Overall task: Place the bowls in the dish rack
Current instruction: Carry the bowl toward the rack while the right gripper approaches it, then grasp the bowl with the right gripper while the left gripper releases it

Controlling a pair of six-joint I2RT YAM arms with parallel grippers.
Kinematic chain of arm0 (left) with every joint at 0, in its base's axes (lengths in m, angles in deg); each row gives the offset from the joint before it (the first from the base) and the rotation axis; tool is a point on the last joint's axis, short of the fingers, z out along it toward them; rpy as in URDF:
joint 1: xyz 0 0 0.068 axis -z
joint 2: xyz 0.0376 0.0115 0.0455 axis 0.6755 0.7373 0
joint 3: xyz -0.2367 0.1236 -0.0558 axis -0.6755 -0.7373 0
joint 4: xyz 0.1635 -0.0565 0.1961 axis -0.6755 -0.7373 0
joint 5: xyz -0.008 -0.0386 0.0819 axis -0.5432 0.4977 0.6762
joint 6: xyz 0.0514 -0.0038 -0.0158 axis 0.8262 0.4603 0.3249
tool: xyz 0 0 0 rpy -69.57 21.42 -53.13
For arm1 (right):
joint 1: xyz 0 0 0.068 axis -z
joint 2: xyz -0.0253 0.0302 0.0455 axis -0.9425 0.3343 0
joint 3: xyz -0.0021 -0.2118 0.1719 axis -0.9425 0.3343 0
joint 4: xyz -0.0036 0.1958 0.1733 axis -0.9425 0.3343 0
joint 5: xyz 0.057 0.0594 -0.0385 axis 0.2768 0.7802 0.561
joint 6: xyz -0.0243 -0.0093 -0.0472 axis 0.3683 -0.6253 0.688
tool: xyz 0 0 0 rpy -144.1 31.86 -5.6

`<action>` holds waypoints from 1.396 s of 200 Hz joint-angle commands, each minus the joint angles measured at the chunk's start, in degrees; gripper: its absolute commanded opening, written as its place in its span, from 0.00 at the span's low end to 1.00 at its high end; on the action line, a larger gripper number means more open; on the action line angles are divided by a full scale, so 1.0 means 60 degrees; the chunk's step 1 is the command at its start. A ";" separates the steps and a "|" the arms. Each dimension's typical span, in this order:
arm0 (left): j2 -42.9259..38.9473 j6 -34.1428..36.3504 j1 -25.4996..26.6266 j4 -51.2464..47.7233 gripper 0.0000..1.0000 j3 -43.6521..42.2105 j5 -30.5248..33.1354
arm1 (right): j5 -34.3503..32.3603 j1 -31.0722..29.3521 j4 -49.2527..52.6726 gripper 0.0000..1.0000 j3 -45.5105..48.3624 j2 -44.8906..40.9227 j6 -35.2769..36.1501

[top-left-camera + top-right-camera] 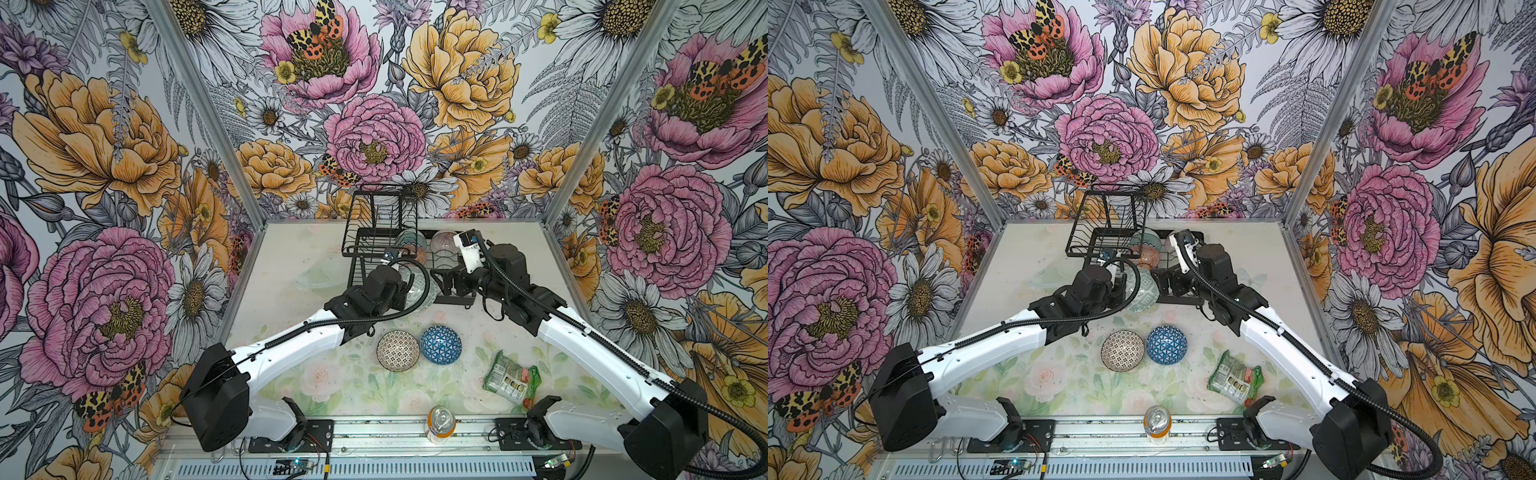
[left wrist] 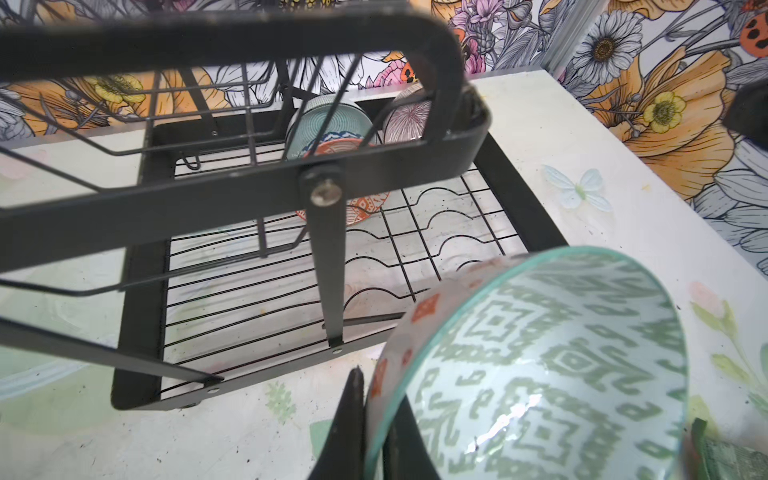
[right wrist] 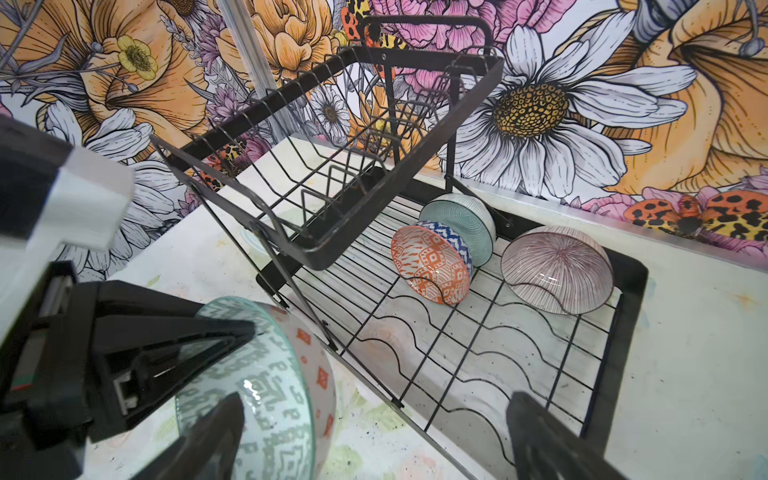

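Mid-load: left tool (image 2: 376, 395) pinches the maze bowl (image 2: 540, 374) beside the rack (image 3: 631, 282), right tool (image 3: 376, 399) gapes empty. Next, slot it upright.

Floral table (image 1: 291, 257): dish rack (image 3: 631, 291), lattice bowl (image 1: 397, 350), blue bowl (image 1: 441, 345), snack packet (image 1: 512, 378), can (image 1: 440, 424).

Rack (image 3: 631, 282) black wire, two-tier, at back of table (image 1: 282, 249); teal bowl (image 3: 461, 220), orange bowl (image 3: 430, 270), pink bowl (image 3: 555, 270) on edge in lower tier; maze bowl (image 2: 561, 374) tilted, beside rack front; lattice bowl (image 1: 397, 350) upright, blue bowl (image 1: 441, 345) upright, side by side on table.
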 commanded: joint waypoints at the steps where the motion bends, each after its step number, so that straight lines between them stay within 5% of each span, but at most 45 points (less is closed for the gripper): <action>1: 0.0185 0.0084 -0.0059 0.1196 0.00 0.0481 -0.0604 | 0.0214 -0.0094 -0.0066 0.99 0.0099 -0.0234 -0.0540; 139: 0.1336 0.0140 0.0024 0.2199 0.00 0.1477 -0.1465 | -0.0799 -0.0138 -0.0095 0.87 0.0194 0.0570 -0.1347; 220: 0.1174 0.0199 0.0058 0.2535 0.00 0.1304 -0.1552 | -0.0992 -0.0065 -0.0117 0.50 0.0028 0.0899 -0.1481; 279: 0.1058 0.0233 0.0071 0.2544 0.00 0.0989 -0.1783 | -0.1056 -0.0051 -0.0112 0.08 0.0024 0.0820 -0.1468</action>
